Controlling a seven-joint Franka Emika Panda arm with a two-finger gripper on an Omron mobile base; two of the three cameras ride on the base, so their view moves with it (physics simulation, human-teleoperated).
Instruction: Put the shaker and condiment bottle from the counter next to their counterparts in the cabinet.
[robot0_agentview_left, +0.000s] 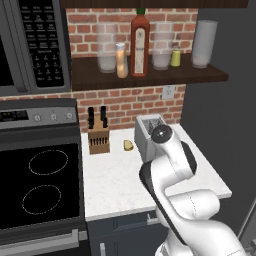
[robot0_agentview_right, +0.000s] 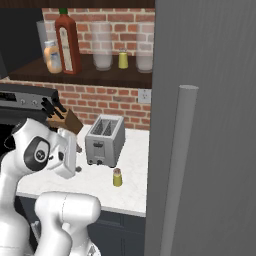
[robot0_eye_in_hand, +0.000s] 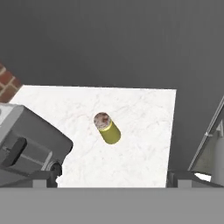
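The orange bottle (robot0_agentview_left: 121, 60) already stood on the shelf (robot0_agentview_left: 150, 76) just beside the tall red bottle (robot0_agentview_left: 140, 44), so step 1 appeared complete. Step 2, the shaker (robot0_eye_in_hand: 107, 127), was in hand: it stood upright on the counter (robot0_eye_in_hand: 144, 109), near the toaster (robot0_agentview_right: 104, 140) and apart from it. The gripper (robot0_eye_in_hand: 113, 178) hung to the left of the shaker with its 2 fingers spread wide, holding nothing. The next move called for a descent centred over the cap, then closing on the body.

Olive-yellow shaker (robot0_agentview_right: 117, 178) upright on the counter (robot0_agentview_right: 131, 187) near the toaster; orange condiment bottle (robot0_agentview_left: 121, 60) on the cabinet (robot0_agentview_left: 150, 76) shelf.
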